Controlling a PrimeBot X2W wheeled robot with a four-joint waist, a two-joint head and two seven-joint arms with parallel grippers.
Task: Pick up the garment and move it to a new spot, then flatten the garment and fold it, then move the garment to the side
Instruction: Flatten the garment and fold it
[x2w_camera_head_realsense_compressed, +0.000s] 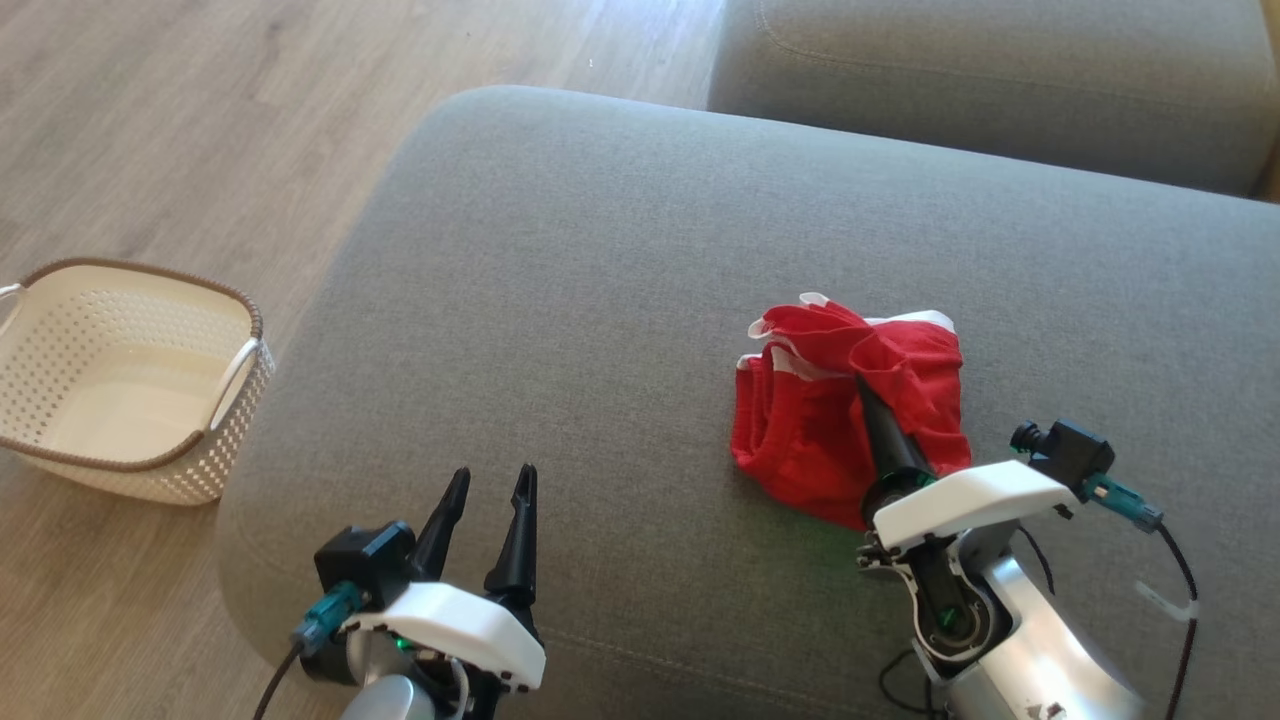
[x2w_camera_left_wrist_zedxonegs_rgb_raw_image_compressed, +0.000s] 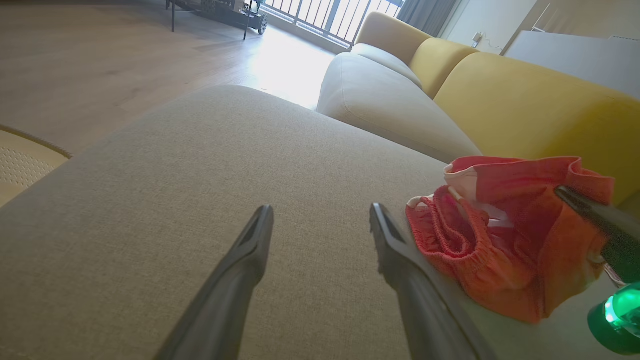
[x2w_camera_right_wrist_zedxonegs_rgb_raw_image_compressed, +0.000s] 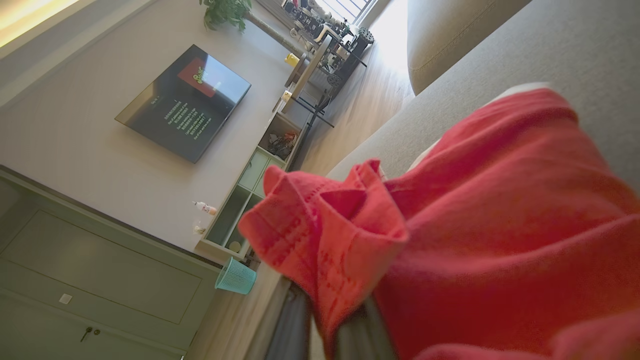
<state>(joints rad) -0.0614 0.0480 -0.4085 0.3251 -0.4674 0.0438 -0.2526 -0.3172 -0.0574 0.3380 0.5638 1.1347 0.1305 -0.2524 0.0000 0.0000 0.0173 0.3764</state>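
The garment (x2w_camera_head_realsense_compressed: 850, 400) is a crumpled red piece with white trim, bunched on the grey sofa seat (x2w_camera_head_realsense_compressed: 600, 280) at the right of the head view. My right gripper (x2w_camera_head_realsense_compressed: 862, 385) reaches into the heap from below, shut on a fold of the garment (x2w_camera_right_wrist_zedxonegs_rgb_raw_image_compressed: 325, 235); in the right wrist view the red cloth drapes over both fingers. My left gripper (x2w_camera_head_realsense_compressed: 492, 482) hovers open near the seat's front edge, well left of the cloth. From the left wrist, the garment (x2w_camera_left_wrist_zedxonegs_rgb_raw_image_compressed: 505, 235) lies just right of the spread left gripper (x2w_camera_left_wrist_zedxonegs_rgb_raw_image_compressed: 320, 215), with the right arm's dark finger (x2w_camera_left_wrist_zedxonegs_rgb_raw_image_compressed: 595, 212) laid on it.
A cream perforated basket (x2w_camera_head_realsense_compressed: 130, 380) with a brown rim stands on the wooden floor (x2w_camera_head_realsense_compressed: 200, 120) left of the sofa. A second grey cushion (x2w_camera_head_realsense_compressed: 1000, 70) sits at the back. Yellow backrests (x2w_camera_left_wrist_zedxonegs_rgb_raw_image_compressed: 525, 105) rise behind the seat.
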